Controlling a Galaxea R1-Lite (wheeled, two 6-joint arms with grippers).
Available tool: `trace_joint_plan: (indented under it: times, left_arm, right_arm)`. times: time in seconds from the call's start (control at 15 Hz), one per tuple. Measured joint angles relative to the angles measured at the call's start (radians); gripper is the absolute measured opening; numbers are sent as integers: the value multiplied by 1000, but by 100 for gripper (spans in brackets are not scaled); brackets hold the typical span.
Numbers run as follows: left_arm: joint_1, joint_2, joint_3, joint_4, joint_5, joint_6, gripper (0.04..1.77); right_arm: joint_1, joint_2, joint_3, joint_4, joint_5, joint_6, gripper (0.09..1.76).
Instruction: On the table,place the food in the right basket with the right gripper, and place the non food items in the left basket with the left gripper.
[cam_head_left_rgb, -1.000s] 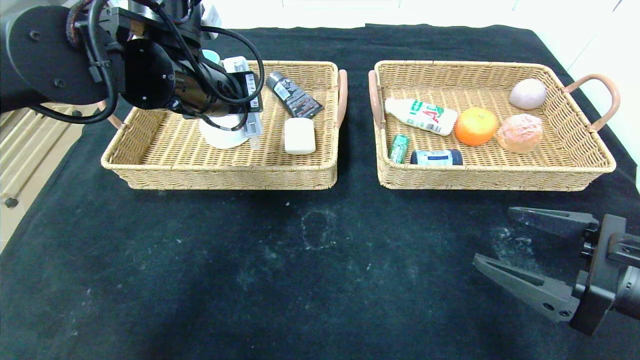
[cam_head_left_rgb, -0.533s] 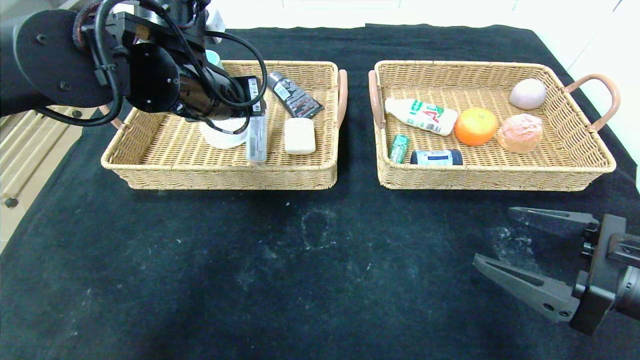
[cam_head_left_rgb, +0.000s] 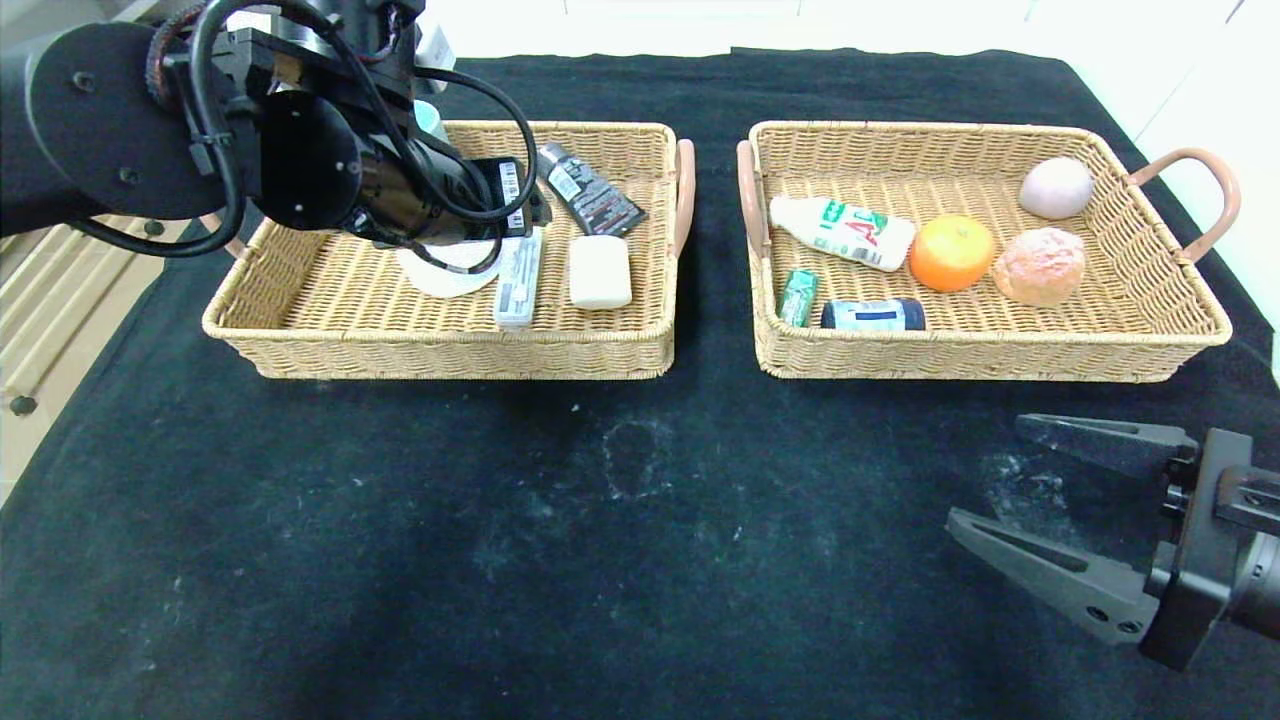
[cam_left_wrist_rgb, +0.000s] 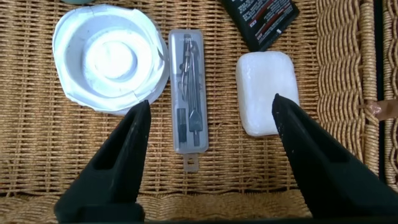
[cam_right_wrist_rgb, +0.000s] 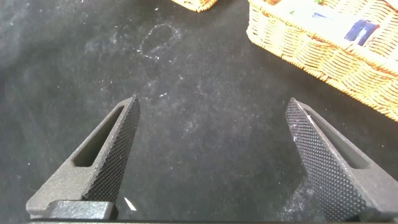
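The long narrow white case (cam_left_wrist_rgb: 188, 118) lies flat on the wicker floor of the left basket (cam_head_left_rgb: 300, 290), directly below my left gripper (cam_left_wrist_rgb: 208, 152). Its long axis runs from the basket's front wall toward the back, square across the line between my two fingertips. The round white dish (cam_left_wrist_rgb: 111, 57) sits just beside the case on one side, and the white soap block (cam_left_wrist_rgb: 267, 92) near it on the other, with a dark tube (cam_left_wrist_rgb: 261, 18) farther back. My left fingers are spread wide and grip nothing; the case is free between them and touches neither.

I judge the non food side done, so my next move is simply to lift straight up, clear of the basket rim.

In the right basket (cam_head_left_rgb: 1130, 330) lie the orange (cam_head_left_rgb: 951, 252), the green gum pack (cam_head_left_rgb: 797, 296), the dark blue jar (cam_head_left_rgb: 872, 314), the pinkish bun (cam_head_left_rgb: 1039, 265), a white bottle (cam_head_left_rgb: 842, 232) and a pale ball (cam_head_left_rgb: 1056, 187). My right gripper (cam_head_left_rgb: 1010, 490) hangs over the black table (cam_head_left_rgb: 600, 550) in front of that basket, wide open and empty, well apart from everything.
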Motion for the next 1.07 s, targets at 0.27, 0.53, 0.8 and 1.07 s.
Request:
trace_joint_plan:
  times: [0.27,0.53,0.8,1.07]
  left_arm:
    - [-2,-15,19,1,1,-1,155]
    - [-17,-102,133,2,0,2,162]
    - [-41,-299,364,-2,-3,9,165]
    - [-58,-566,646,-6,-9,29,168]
  right_arm:
    - [1,0,1,0,0,0,171]
    - [1,1,1,0,0,2,171]
    - [3,-5,1,0,0,-3,171]
    - [-13,-15,4,1,-3,-21,171]
